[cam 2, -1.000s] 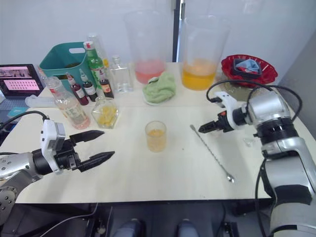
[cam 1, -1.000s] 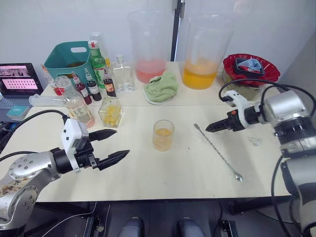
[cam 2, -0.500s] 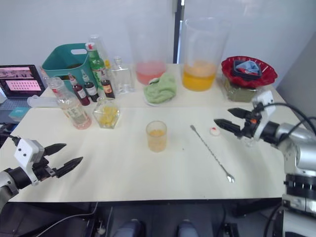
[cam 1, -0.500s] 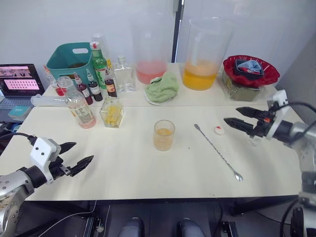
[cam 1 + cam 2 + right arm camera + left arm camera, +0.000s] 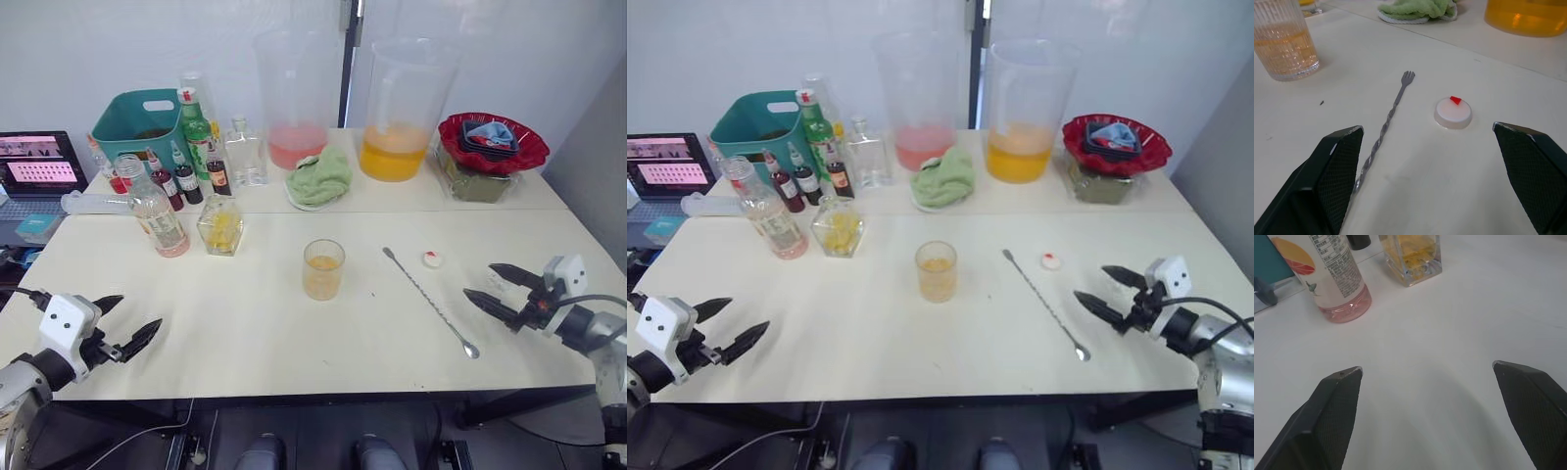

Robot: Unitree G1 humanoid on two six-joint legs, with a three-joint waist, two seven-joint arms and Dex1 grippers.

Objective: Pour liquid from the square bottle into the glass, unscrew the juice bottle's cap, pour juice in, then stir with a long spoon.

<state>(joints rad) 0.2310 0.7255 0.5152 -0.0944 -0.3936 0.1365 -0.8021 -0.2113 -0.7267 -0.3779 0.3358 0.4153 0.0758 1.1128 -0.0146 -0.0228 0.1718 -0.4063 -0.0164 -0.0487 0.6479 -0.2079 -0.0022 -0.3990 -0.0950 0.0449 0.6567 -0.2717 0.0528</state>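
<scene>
The glass (image 5: 323, 269) stands mid-table, part full of yellow-orange liquid. At the left, the square bottle (image 5: 220, 225) stands beside the juice bottle (image 5: 157, 208), whose neck is uncapped and which holds a little pink juice. The white cap (image 5: 430, 258) lies on the table right of the long spoon (image 5: 431, 302), which lies flat and diagonal. My left gripper (image 5: 137, 313) hovers open and empty at the near left corner, well short of both bottles. My right gripper (image 5: 480, 280) is open and empty near the right edge, pointing at the cap (image 5: 1452, 112) and spoon (image 5: 1383, 129).
Two huge pitchers stand at the back, one pink (image 5: 294, 98) and one orange (image 5: 402, 108), with a green cloth (image 5: 320, 176) between them. A teal basket (image 5: 137, 122), a green bottle (image 5: 196, 122), small dark bottles and a clear flask (image 5: 245, 152) crowd the back left. A red bowl (image 5: 493, 142) sits back right.
My right gripper left the cap on the table and pulled back to the right edge. My left gripper drew away from the bottles to the near left corner.
</scene>
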